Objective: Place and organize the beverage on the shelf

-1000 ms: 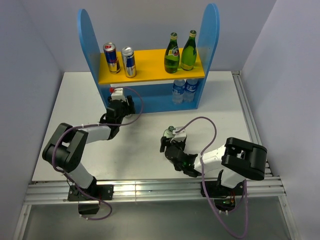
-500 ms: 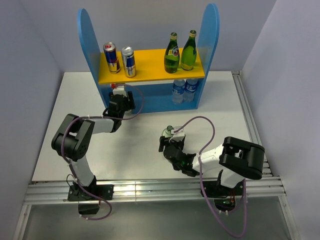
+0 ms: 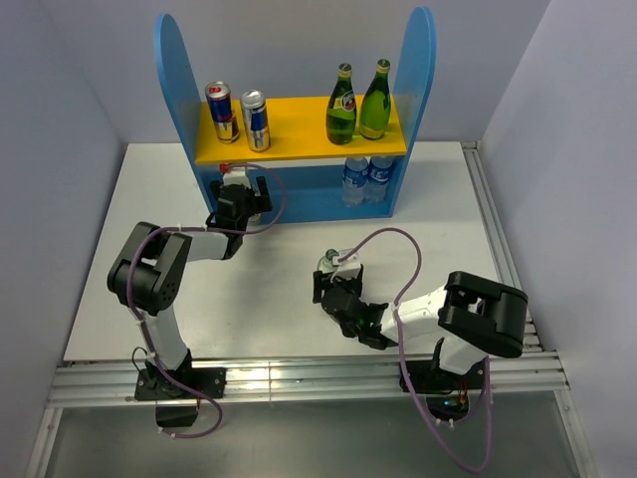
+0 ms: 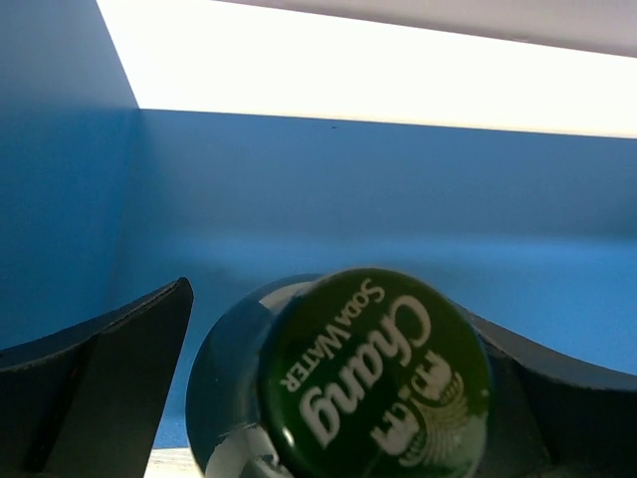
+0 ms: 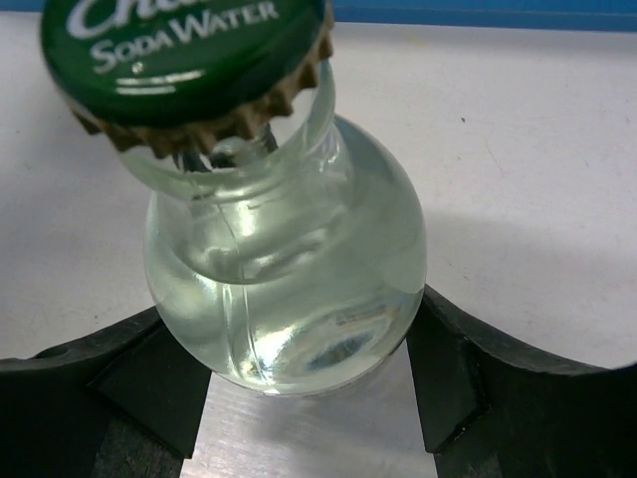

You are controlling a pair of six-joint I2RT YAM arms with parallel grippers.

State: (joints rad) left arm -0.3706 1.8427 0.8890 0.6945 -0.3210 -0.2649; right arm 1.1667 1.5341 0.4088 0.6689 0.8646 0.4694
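The shelf [image 3: 299, 124] stands at the back of the table, and its blue back fills the left wrist view [image 4: 398, 189]. My left gripper [image 3: 239, 196] is at the left end of the lower level, under the yellow board. It is opening around a soda water bottle with a green "Chang" cap [image 4: 373, 373], fingers [image 4: 109, 378] on either side. My right gripper [image 3: 330, 289] is over the middle of the table. It is shut on a clear glass soda water bottle [image 5: 289, 269] with a green cap [image 3: 326, 262], fingers [image 5: 149, 388] pressing both sides.
Two cans [image 3: 239, 115] stand on the left of the yellow board and two green bottles [image 3: 358, 100] on its right. Two clear water bottles [image 3: 363, 177] stand in the lower level at the right. A rail [image 3: 299, 376] runs along the table's near edge.
My left gripper has moved slightly farther into the shelf's lower level with its bottle. My right gripper has shifted slightly left with its bottle.
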